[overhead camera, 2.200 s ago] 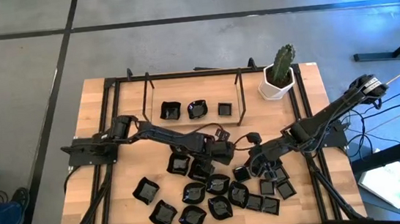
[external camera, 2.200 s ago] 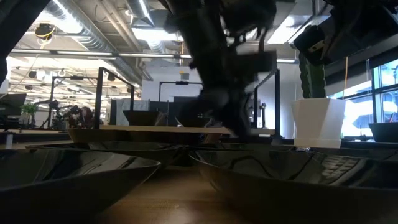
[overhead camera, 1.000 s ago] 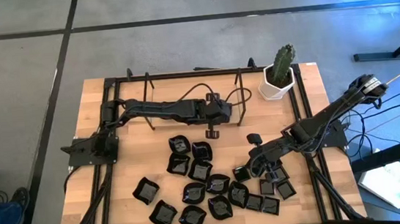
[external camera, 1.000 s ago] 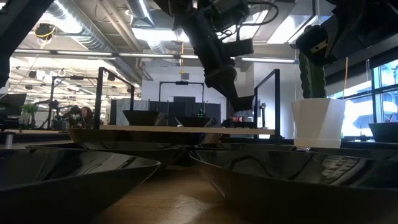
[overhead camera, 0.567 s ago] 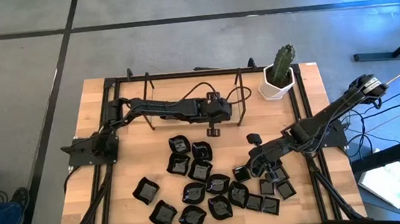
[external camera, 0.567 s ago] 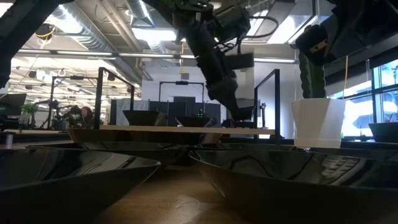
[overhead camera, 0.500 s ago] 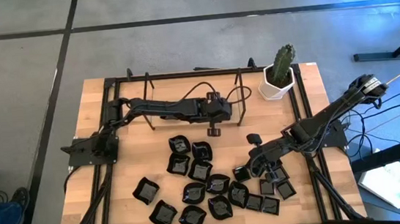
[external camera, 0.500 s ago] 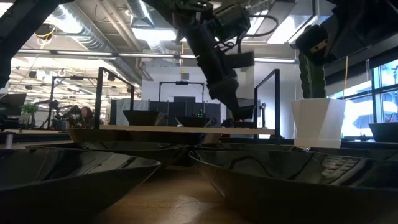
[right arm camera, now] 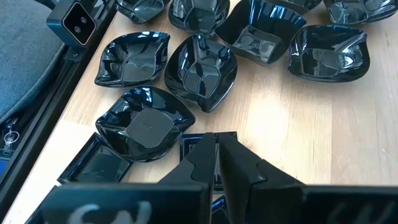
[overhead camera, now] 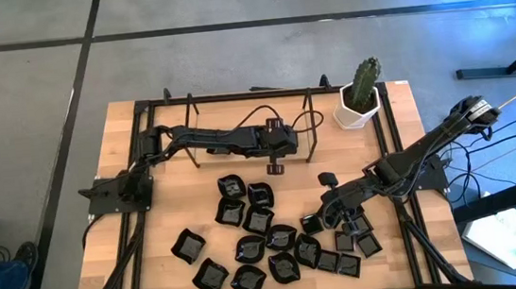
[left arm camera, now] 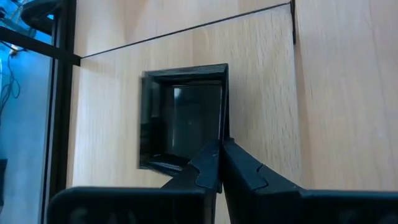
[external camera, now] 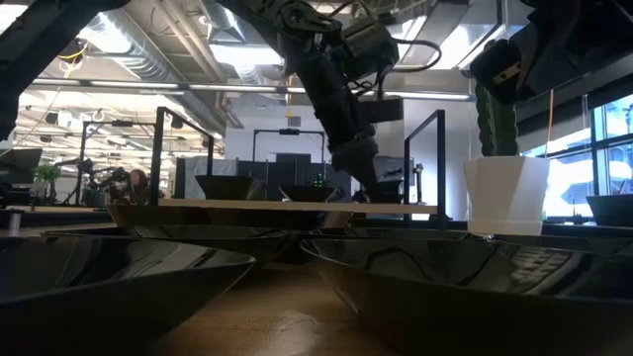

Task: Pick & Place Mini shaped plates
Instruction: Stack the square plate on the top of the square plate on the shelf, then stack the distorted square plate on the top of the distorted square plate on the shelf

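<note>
Black glossy mini shaped plates (overhead camera: 266,248) are lying in a loose heap on the wooden counter (overhead camera: 174,209), near its front edge, from the middle toward the right side. Some are square and some are wavy-rimmed. One more square plate (left arm camera: 184,117) is sitting near the back edge of the counter, just in front of the left pincer (left arm camera: 219,163). This pincer is hanging over it with its fingers pressed together and is pinching nothing. The right pincer (right arm camera: 217,154) is staying well above the right part of the heap, fingers also pressed together, with nothing between them. A white pot with a cactus (overhead camera: 361,97) is standing at the back right corner of the counter.
</note>
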